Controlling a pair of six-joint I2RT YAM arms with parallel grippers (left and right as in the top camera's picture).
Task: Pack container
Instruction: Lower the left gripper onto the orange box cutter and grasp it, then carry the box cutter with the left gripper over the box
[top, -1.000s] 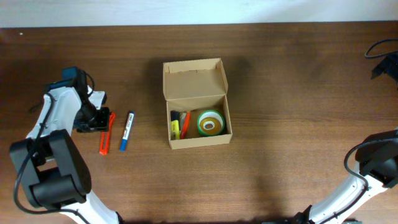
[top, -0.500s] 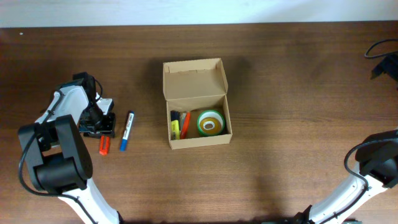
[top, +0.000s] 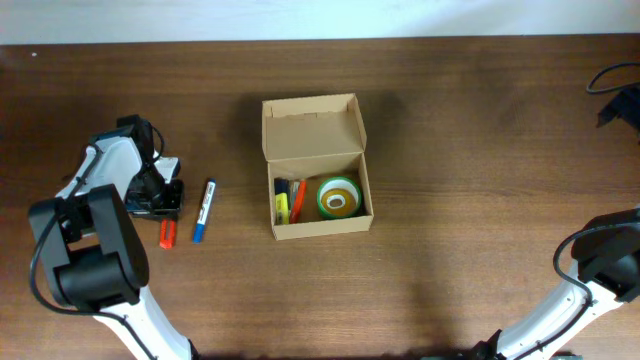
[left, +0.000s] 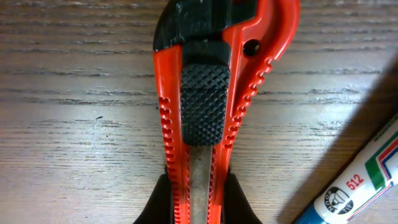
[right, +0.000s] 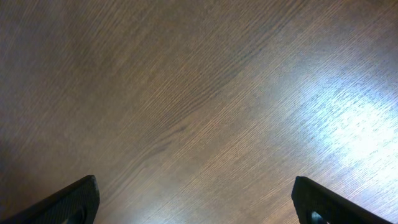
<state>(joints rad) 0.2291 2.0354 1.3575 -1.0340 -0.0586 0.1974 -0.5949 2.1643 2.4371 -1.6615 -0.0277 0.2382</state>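
The container (top: 317, 135) is a tan cardboard box with its flap lid open at the back, at the table's middle. Inside lie a green and yellow tape roll (top: 338, 197) and some pens (top: 289, 201). A red utility knife (top: 168, 232) lies left of the box; its black slider shows in the left wrist view (left: 204, 102). My left gripper (left: 198, 202) sits over the knife, its fingers pressed against both sides of it on the table. A blue marker (top: 203, 210) lies just right of the knife and shows in the left wrist view (left: 357, 186). My right gripper (right: 196, 199) is open over bare wood.
A black cable (top: 612, 78) lies at the far right edge. The right arm (top: 600, 270) reaches in at the table's right side, far from the box.
My left gripper moved right and down onto the red knife and closed around it. The box, marker and right arm have not moved.
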